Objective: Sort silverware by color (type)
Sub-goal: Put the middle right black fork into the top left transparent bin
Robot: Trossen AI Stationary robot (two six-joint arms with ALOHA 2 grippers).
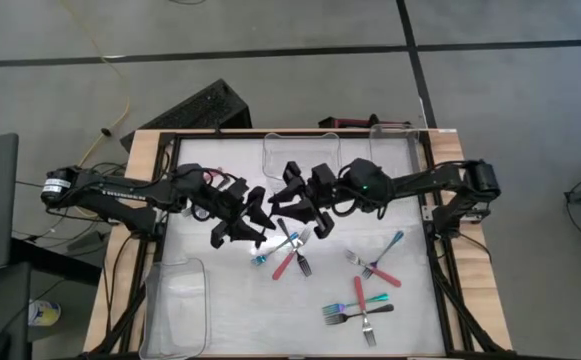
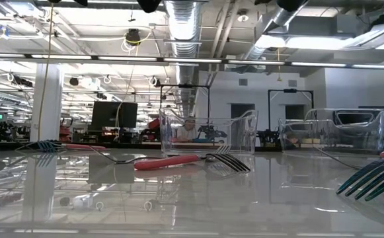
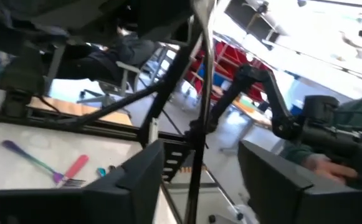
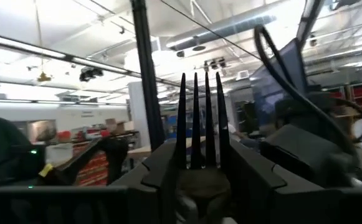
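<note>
Several forks with red, teal and dark handles lie flat on the white table: a crossed group [image 1: 288, 255] in the middle, a group [image 1: 375, 265] to the right, and a group [image 1: 358, 310] toward the near edge. Both grippers hover close together above the table's middle. My right gripper [image 4: 199, 168] is shut on a fork whose tines [image 4: 199, 118] stick out past its fingertips. My left gripper [image 3: 199, 180] stands open, facing the right gripper [image 1: 288, 200]. A slim upright bar [image 3: 202, 93] shows in its gap; I cannot tell what it is. My right gripper pinches a fork between its two fingers. The fingers hide the handle and its colour. The tines [image 4: 196, 112] reach out beyond the fingertips, in line with the fingers. The fork is lifted clear of the table.
Clear plastic bins stand at the far edge in the middle [image 1: 300, 150], at the far right [image 1: 390, 150] and at the near left [image 1: 175, 300]. A black frame [image 1: 432, 210] borders the table. A person sits beyond the table in the left wrist view [image 3: 330, 155].
</note>
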